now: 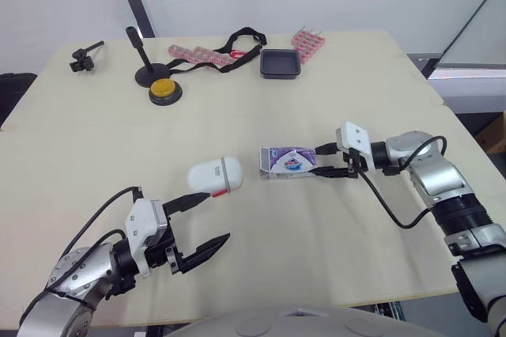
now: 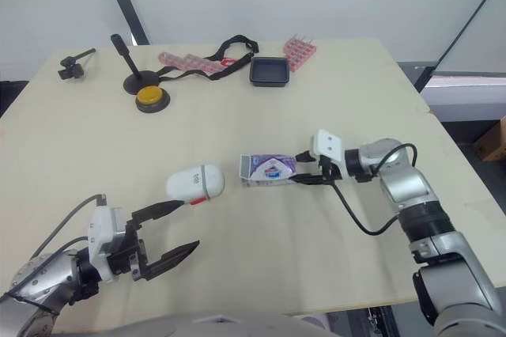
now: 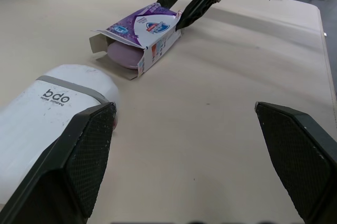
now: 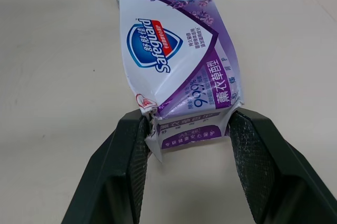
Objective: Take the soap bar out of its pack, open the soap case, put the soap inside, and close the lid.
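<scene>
Nearest of all, the left gripper (image 1: 213, 217) hangs low over the front of the pale beige wooden table (image 1: 316, 266), its two black fingers spread wide with nothing between them. One finger (image 3: 68, 166) is just beside the white rounded plastic soap case (image 1: 214, 175); whether it touches, I cannot tell. That case lies on its side on the table, closed, with a grey band round it.

Just to the right of the case lies the purple-and-white cardboard soap pack (image 1: 288, 160), flat on the table, its opened end turned toward the case. The pale purple soap bar (image 3: 124, 56) sits inside the pack and shows at that open mouth. At the pack's other end, the right gripper (image 1: 318, 160) has its fingers part open, one on each side of the pack.

Well apart, along the far edge, are a black square tray (image 1: 280, 63), a pink rack (image 1: 307, 43), a black strap (image 1: 241, 43), a yellow round button on a black base (image 1: 164, 91) and a black stand (image 1: 142, 68).
</scene>
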### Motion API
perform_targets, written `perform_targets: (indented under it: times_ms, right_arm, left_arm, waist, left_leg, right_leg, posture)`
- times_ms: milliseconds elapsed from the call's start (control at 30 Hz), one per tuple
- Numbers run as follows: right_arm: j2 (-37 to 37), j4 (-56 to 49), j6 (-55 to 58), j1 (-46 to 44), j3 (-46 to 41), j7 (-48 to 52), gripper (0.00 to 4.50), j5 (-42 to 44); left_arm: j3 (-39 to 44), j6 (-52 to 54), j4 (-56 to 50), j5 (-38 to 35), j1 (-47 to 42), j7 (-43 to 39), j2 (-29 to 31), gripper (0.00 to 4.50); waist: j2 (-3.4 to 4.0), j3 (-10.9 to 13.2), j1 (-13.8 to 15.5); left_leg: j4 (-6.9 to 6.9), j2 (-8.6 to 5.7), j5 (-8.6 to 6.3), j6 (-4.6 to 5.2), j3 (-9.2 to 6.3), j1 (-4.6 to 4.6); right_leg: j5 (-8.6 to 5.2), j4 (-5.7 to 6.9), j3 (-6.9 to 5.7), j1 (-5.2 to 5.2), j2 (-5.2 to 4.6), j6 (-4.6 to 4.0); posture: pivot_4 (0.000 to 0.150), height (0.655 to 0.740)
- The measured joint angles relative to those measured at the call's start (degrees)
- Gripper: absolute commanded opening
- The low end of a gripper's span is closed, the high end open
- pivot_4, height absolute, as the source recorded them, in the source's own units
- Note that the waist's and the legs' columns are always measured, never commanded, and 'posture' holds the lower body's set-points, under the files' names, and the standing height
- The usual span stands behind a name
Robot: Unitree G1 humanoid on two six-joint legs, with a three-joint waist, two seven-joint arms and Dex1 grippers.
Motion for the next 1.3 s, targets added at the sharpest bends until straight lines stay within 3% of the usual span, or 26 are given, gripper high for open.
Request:
perform_targets:
  times_ms: [433,600,867,1300]
  right_arm:
    - [-2.62,-2.02,3.09,-2.5,-0.43,2.41,2.36,0.45]
    - [-2.72,-2.54,3.02,-2.47,-0.4,2.99,1.18,0.44]
    - [-3.18,-2.79,2.65,-2.27,-0.4,2.71,1.18,0.43]
    - [-9.82,-6.72,2.34,-6.45,-0.27,4.67,1.18,-1.11]
  left_arm:
    - [-0.01,-0.16,0.73,0.03,-0.61,-0.33,0.0,4.5]
    - [-0.01,-0.21,1.11,0.07,-0.73,-0.33,-0.01,4.5]
    - [-0.13,-0.23,1.22,0.09,-0.74,-0.32,-0.02,4.5]
    - [-1.03,-0.15,1.25,0.09,-1.71,-0.16,-0.01,4.5]
  waist:
    - [0.0,0.0,0.08]
    - [0.0,0.0,0.06]
    - [0.0,0.0,0.12]
    - [0.0,0.0,0.18]
  left_leg:
    - [0.0,0.01,0.0,0.0,0.0,-0.01]
    - [0.0,0.01,0.0,0.0,0.0,-0.01]
    - [0.0,0.01,0.0,0.0,0.0,-0.01]
    - [0.0,0.01,0.0,0.01,0.01,0.0]
  right_leg:
    - [0.0,0.0,0.0,0.0,0.01,0.0]
    - [0.0,0.0,0.0,0.0,0.0,0.0]
    - [0.0,0.0,0.0,0.0,0.0,0.0]
    - [0.0,0.0,0.0,0.0,0.0,0.0]
  posture:
    - [0.15,0.7291]
    - [0.15,0.7291]
    - [0.15,0.7291]
    - [0.15,0.7291]
